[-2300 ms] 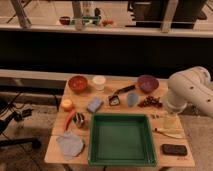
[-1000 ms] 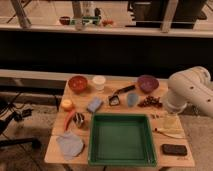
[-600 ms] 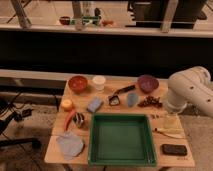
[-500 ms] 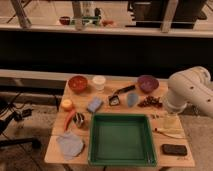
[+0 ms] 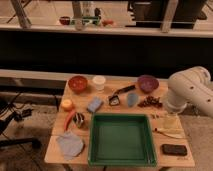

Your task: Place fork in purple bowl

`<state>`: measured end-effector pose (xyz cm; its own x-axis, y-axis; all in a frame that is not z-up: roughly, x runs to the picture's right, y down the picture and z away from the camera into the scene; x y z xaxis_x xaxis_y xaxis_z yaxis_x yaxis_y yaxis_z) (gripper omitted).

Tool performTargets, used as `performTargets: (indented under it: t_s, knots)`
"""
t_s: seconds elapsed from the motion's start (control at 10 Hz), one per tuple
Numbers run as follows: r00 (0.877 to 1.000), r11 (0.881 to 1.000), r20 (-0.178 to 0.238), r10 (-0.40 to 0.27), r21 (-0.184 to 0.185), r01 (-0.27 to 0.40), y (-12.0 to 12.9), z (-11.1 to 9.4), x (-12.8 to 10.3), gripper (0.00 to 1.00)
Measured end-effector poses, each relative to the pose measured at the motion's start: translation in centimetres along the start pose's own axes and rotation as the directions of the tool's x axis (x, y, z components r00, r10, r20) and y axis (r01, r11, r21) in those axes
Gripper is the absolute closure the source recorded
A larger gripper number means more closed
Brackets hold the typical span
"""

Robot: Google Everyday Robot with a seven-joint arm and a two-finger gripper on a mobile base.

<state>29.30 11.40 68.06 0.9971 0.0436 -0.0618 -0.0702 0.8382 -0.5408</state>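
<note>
Two utensils lie on the right side of the bench [image 5: 176, 160], and you want the smaller one. Nearest you, beside the right wall of the green tray [image 5: 151, 142], sits a flat black object [image 5: 174, 149]. Just behind it lies the cream-handled utensil [image 5: 169, 132], which is the wrong one. The hand [image 5: 170, 120] hangs well above the far side of that handle, under the big white arm [image 5: 192, 90]. Its fingers are apart and, as far as I can judge, nothing is between them. The fork [image 5: 154, 116] reads as a thin grey sliver just left of the hand, between the tray's far right corner and a cluster of dark red bits [image 5: 150, 102]. It is faint, so confirm it before you commit.

For the pick, I'd shift the hand left until the fork lies between the fingers. Turn the wrist so they cross the fork rather than run along it, then come straight down to the bench surface. A thing this thin will likely slip out of a high pinch. Close on its middle and lift clear of the red bits. The purple bowl [image 5: 147, 82] stands at the far right, behind that cluster and well apart from the red-orange bowl [image 5: 78, 83] and white cup [image 5: 99, 82]. Release low over its dark inside.
</note>
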Motion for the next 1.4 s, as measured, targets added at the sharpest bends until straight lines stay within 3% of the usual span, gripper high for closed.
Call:
performTargets:
  t_s: [0.5,1.0,1.2,1.4]
  knots:
    - [1.000,1.000,-0.015,0.014,0.007,-0.014,-0.4,0.3,0.8,0.20]
    - [0.999,1.000,-0.033,-0.022,0.017,0.023,-1.7,1.5,0.7,0.20]
    - [1.000,0.999,-0.013,-0.026,0.020,0.027,-2.8,2.4,1.0,0.20]
    - [0.999,1.000,0.054,0.007,0.020,-0.008,-4.6,3.7,2.0,0.20]
